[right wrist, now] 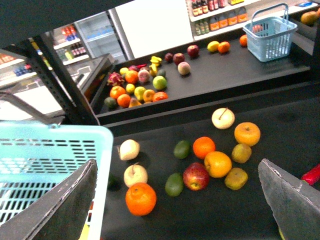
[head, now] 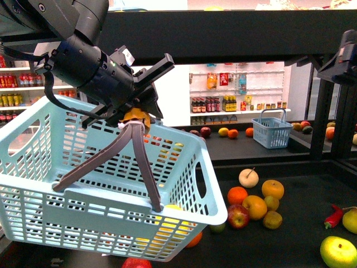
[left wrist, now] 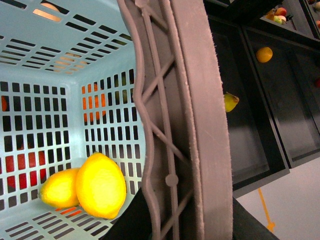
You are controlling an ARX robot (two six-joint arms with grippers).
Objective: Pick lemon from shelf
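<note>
Two bright yellow lemons (left wrist: 100,186) lie together on the floor of the light blue basket (head: 33,184), which hangs tilted at the left. My left gripper (head: 136,109) is shut on the basket handle (head: 142,162), the grey-brown strap that fills the left wrist view (left wrist: 200,125). The shelf's black lower tray (head: 301,234) lies below and to the right, with loose fruit on it. My right gripper (right wrist: 177,165) is open above this tray (right wrist: 240,220), its fingers (right wrist: 65,205) wide apart and holding nothing. I see no lemon on that tray.
An orange (right wrist: 140,198), a red apple (right wrist: 196,175), pale pears, avocados and a red chilli (head: 333,216) lie on the tray, with a yellow-green apple (head: 337,252) at its right. A small blue basket (head: 272,129) stands on the rear tray. A black post (head: 322,111) rises at the right.
</note>
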